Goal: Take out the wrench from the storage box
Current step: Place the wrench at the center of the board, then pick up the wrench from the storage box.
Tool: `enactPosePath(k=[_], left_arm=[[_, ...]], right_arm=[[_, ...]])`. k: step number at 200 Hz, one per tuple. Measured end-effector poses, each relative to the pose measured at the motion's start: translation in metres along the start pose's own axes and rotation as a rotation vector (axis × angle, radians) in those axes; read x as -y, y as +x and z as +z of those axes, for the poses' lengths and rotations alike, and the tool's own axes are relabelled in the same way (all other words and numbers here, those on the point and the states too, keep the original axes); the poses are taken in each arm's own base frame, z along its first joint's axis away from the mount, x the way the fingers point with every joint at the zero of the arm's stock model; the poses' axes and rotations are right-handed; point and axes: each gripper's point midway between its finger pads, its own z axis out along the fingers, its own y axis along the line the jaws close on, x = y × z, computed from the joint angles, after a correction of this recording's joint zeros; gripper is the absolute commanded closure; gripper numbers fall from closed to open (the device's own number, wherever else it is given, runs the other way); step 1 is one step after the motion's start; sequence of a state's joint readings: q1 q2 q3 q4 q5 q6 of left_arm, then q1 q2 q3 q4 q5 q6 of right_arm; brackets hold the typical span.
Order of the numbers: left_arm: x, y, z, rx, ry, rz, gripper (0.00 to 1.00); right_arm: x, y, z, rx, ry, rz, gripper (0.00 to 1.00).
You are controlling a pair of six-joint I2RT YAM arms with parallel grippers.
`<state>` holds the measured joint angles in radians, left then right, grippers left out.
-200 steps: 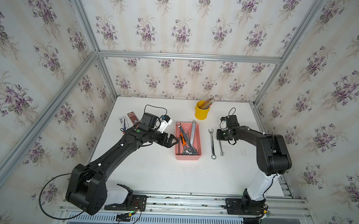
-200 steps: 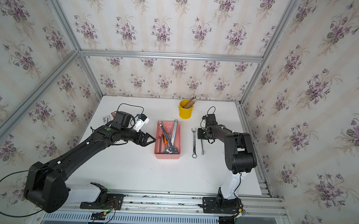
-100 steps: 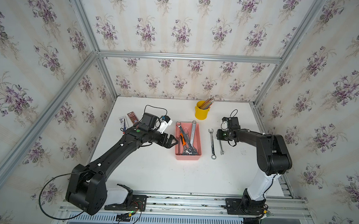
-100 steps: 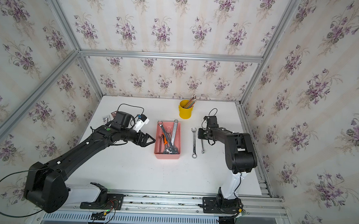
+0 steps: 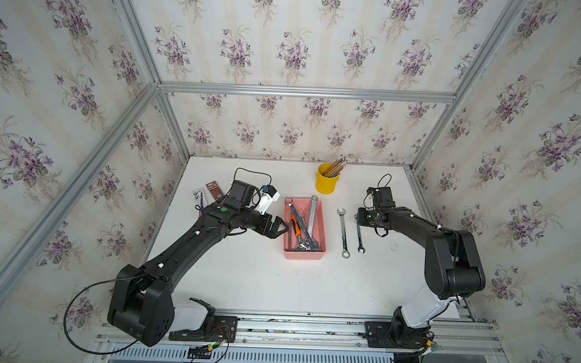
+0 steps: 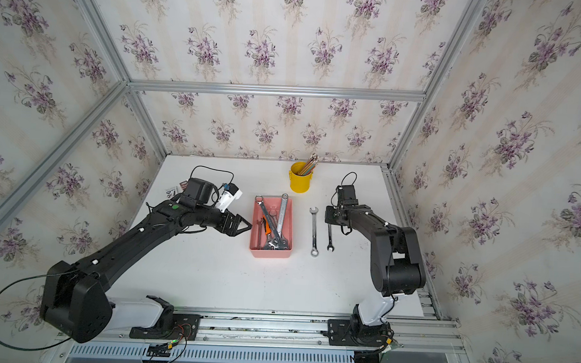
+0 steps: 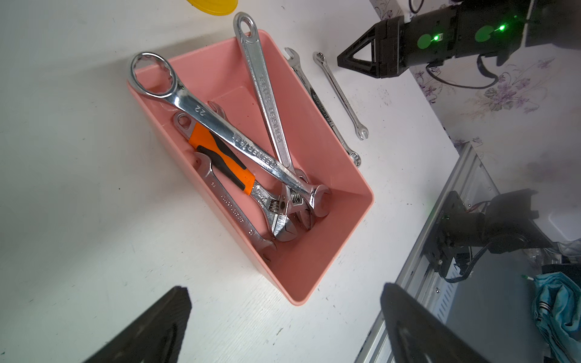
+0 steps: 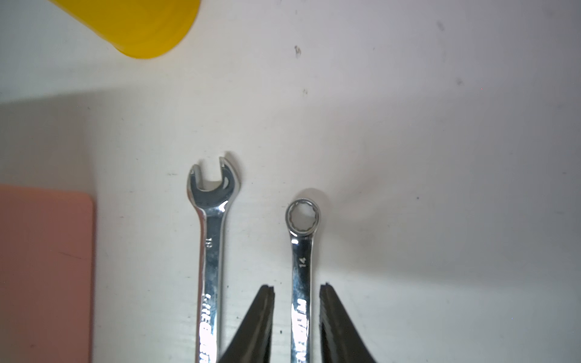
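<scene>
Right gripper (image 8: 296, 286), jaws slightly parted, straddles the small wrench (image 8: 302, 251) without clamping it; larger wrench (image 8: 212, 251) just beside, storage box (image 8: 47, 267) beyond. Left gripper (image 7: 284, 289) gapes wide, box ahead.

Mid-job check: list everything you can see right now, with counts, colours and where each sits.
storage box: one, salmon pink, table centre
wrenches in the box: at least four, silver, one orange-gripped, crossed inside
loose wrenches: two, silver, flat on table between box and right arm
pencil cup: one, yellow, behind the box
pencils: several, mixed colours, in the cup
packets: about two, brown and white, table's left edge
table: one, white
left gripper: one, black, fingers open, beside box's left wall
right gripper: one, black, fingers open astride the thinner loose wrench, not touching
</scene>
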<state>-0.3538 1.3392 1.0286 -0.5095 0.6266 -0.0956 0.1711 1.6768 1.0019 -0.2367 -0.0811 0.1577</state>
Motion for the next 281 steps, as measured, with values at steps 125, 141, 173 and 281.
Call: enactPosePath(k=[125, 141, 173, 281], left_arm=[[-0.009, 0.011, -0.016, 0.025, -0.04, -0.017, 0.01], [-0.009, 0.015, -0.018, 0.03, -0.042, -0.032, 0.01], [-0.01, 0.018, -0.019, 0.034, -0.044, -0.057, 0.01], [-0.011, 0.023, -0.02, 0.037, -0.048, -0.069, 0.01]], right_arm=[[-0.224, 0.028, -0.062, 0.075, -0.211, -0.233, 0.53], [-0.235, 0.031, -0.049, 0.069, -0.194, -0.255, 0.53], [-0.244, 0.035, -0.018, 0.056, -0.141, -0.305, 0.53], [-0.253, 0.047, 0.033, 0.014, -0.054, -0.417, 0.64]])
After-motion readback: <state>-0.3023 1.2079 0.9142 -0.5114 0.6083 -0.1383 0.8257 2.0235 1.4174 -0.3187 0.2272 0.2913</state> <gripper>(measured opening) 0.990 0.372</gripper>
